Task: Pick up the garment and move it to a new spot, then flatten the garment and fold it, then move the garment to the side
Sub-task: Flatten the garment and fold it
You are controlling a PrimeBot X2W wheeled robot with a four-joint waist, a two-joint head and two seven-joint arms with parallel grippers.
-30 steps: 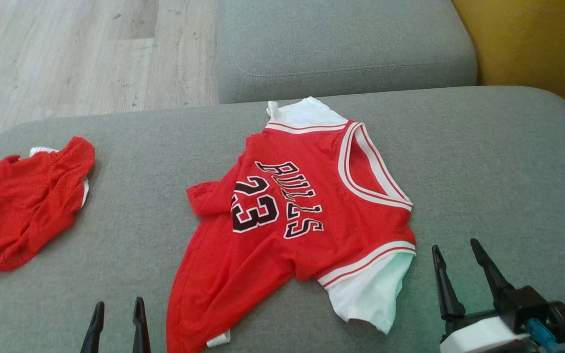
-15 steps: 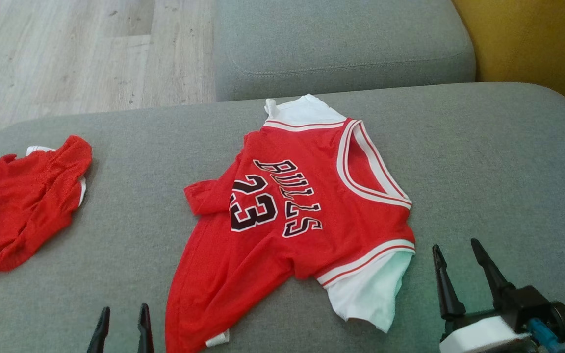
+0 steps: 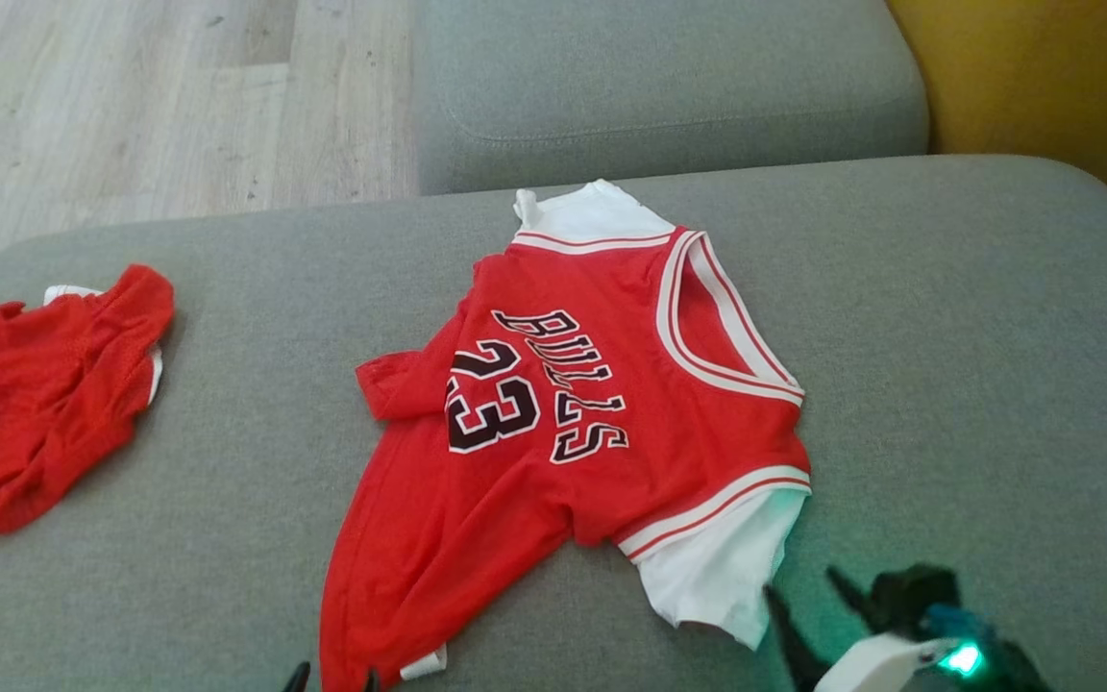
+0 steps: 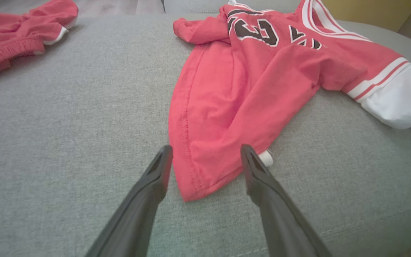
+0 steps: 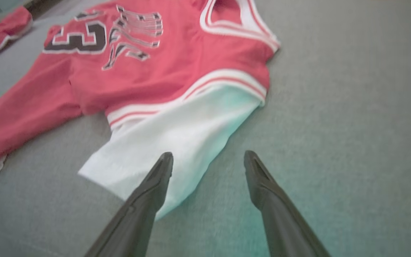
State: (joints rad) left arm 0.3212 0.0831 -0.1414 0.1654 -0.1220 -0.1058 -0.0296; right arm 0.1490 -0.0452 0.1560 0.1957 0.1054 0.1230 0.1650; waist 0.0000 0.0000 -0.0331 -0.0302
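Right claw (image 5: 208, 157) has dropped just beside the garment (image 3: 563, 413).

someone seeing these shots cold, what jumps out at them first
The red jersey lettered BULLS 23 sprawls across the middle of the grey cushion. A second crumpled red garment lies at its left end. The open left end effector points at the jersey's hem corner, the open right end effector at its near white sleeve.
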